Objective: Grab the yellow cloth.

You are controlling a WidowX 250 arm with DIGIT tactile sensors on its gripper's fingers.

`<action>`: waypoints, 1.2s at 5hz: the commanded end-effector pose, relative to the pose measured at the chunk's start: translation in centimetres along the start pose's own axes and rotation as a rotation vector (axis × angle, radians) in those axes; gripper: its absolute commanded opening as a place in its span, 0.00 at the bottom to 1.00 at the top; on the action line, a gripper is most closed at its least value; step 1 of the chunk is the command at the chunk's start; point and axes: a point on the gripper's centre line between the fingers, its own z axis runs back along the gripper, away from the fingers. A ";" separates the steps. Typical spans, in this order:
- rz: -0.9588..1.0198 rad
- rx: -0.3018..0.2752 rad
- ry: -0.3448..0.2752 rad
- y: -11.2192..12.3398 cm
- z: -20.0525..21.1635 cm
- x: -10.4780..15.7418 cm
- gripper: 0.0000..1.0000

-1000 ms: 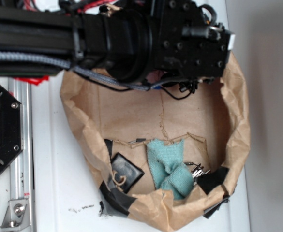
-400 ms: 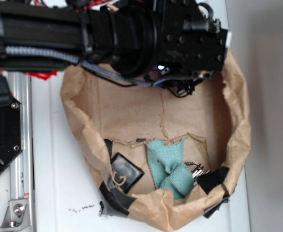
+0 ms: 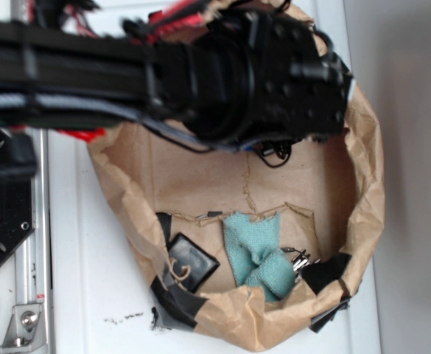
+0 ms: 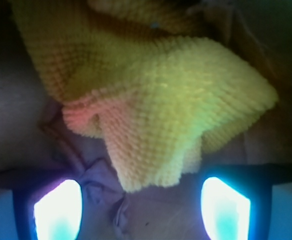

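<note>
In the wrist view the yellow cloth (image 4: pixel 155 100) fills the upper and middle frame, a bunched terry rag lying on crumpled brown paper. My gripper (image 4: pixel 142 205) is open, its two glowing fingertips (image 4: pixel 58 210) standing wide apart just short of the cloth's near corner. Nothing is between them. In the exterior view the black arm and wrist (image 3: pixel 274 81) hang over the far part of the paper bag (image 3: pixel 366 199), hiding both the yellow cloth and the fingers.
Inside the bag's near end lie a teal-green cloth (image 3: pixel 258 254), a black square object (image 3: pixel 191 259) and small metal pieces (image 3: pixel 300 259). Black tape patches (image 3: pixel 324 274) sit on the bag's rim. A metal rail (image 3: pixel 31 243) runs down the left.
The arm has shifted down over the bag's far end and covers more of its interior; it is motion-blurred now. The teal cloth and black object have not moved.
</note>
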 end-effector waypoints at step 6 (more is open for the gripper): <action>0.056 -0.007 0.049 -0.4 -0.2 0.4 0.00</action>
